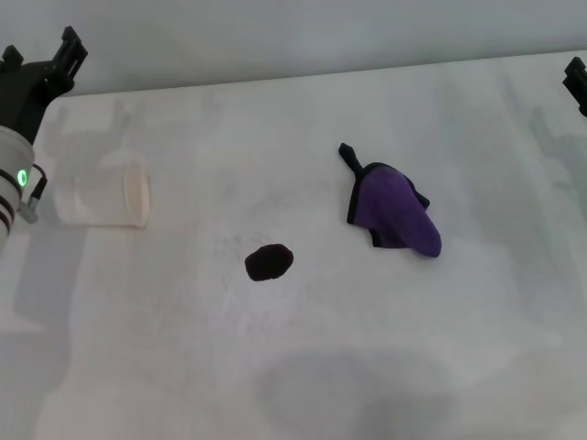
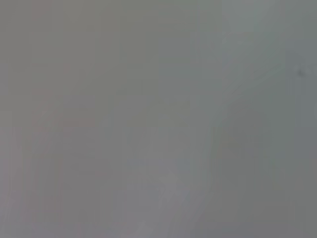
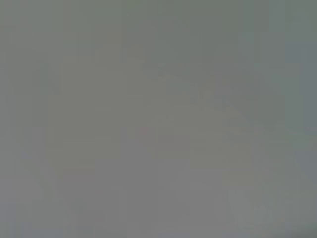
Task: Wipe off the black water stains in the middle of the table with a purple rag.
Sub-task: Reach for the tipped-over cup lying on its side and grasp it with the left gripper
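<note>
Lying crumpled on the white worktop (image 1: 303,367), right of centre, one purple rag (image 1: 396,211): small, soft, black-edged, with a thin black corner tail pointing toward the far side. It sits bunched into a low mound, not flat. Judged light and limp, it should fold under any grip and drag easily over the smooth surface; the raised middle fold looks like the best place to pinch, since the flat edges and the tail would likely slip or leave most of the cloth trailing. One black stain (image 1: 269,262): a small uneven blotch near the middle, to the left of the rag and a little nearer the robot, apart from it. One translucent cup (image 1: 104,194): on its side at the left, well apart from both. Left pincer (image 1: 44,69): raised at the far left edge, above the cup's side, holding nothing; it is spread wide. Right pincer (image 1: 576,84): barely in view at the far right edge, idle; whether it is spread or pressed together cannot be told. Both wrist views show only blank grey.
</note>
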You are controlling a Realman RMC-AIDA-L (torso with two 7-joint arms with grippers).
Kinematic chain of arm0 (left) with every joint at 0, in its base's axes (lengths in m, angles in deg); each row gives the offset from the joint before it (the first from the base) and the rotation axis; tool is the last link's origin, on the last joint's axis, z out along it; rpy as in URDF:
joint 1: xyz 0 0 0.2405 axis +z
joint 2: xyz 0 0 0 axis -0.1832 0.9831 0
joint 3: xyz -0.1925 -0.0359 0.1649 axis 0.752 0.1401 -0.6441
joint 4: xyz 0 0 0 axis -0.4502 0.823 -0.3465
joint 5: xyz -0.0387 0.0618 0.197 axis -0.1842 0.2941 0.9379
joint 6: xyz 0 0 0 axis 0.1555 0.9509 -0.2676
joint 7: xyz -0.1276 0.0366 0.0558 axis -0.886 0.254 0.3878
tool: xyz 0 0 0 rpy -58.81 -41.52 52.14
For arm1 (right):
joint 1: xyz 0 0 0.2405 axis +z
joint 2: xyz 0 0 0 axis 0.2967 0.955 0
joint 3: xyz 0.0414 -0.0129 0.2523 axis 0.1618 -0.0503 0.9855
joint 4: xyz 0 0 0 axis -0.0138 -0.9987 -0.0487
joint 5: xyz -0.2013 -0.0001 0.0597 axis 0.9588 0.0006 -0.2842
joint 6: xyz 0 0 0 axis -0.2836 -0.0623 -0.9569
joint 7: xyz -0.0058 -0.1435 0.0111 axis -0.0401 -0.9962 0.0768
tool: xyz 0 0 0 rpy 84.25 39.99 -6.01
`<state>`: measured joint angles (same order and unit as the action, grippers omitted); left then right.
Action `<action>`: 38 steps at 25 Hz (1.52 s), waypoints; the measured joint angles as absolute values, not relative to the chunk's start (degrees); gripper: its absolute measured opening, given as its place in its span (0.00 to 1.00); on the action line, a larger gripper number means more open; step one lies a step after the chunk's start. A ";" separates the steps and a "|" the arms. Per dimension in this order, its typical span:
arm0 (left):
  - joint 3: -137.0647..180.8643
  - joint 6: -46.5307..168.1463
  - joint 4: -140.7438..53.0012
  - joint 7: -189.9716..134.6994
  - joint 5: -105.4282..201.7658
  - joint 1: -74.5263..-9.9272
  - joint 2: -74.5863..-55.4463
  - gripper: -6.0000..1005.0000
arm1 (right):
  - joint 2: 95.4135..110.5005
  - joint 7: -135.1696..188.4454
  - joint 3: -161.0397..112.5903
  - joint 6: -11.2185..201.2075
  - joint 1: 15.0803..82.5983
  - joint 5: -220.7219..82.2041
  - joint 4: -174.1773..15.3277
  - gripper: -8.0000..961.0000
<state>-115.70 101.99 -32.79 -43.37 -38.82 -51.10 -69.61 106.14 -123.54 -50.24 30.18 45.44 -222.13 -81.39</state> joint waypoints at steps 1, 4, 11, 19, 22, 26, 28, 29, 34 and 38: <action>-115.69 101.99 -32.78 -43.37 -38.71 -51.04 -69.63 0.89 | 106.14 -124.27 -50.24 30.14 45.60 -222.12 -81.41 0.88; -115.63 101.65 -32.81 -43.39 -38.75 -50.77 -69.67 0.89 | 106.16 -125.15 -50.23 30.00 45.72 -222.10 -81.44 0.88; -115.26 102.50 -32.59 -43.70 -38.55 -50.07 -69.44 0.89 | 106.32 -140.07 -53.43 29.18 47.18 -221.96 -81.38 0.88; -112.63 106.46 -32.08 -53.51 -34.29 -51.28 -67.98 0.89 | 106.33 -140.94 -53.67 29.19 48.14 -221.96 -81.36 0.88; -112.60 108.22 -32.19 -54.54 -31.55 -51.89 -67.19 0.89 | 106.34 -140.94 -53.77 29.20 48.43 -221.95 -81.54 0.88; -112.84 107.90 -32.08 -63.87 -15.83 -55.12 -62.50 0.89 | 106.35 -140.82 -53.14 29.14 48.16 -222.23 -81.82 0.88; -112.92 106.91 -32.58 -72.23 -6.46 -57.03 -59.81 0.89 | 106.35 -140.80 -53.14 29.12 48.16 -222.26 -81.86 0.88; -112.91 106.70 -32.77 -74.99 -3.73 -57.71 -58.90 0.89 | 106.35 -140.70 -53.14 29.13 48.15 -222.31 -81.87 0.88; -112.96 110.93 -37.38 -96.20 18.02 -62.73 -53.77 0.89 | 106.35 -139.13 -53.14 29.29 47.92 -222.46 -81.96 0.88; -114.10 119.45 -46.00 -104.14 30.35 -67.69 -52.40 0.89 | 106.31 -139.02 -53.17 29.27 47.85 -222.48 -81.96 0.88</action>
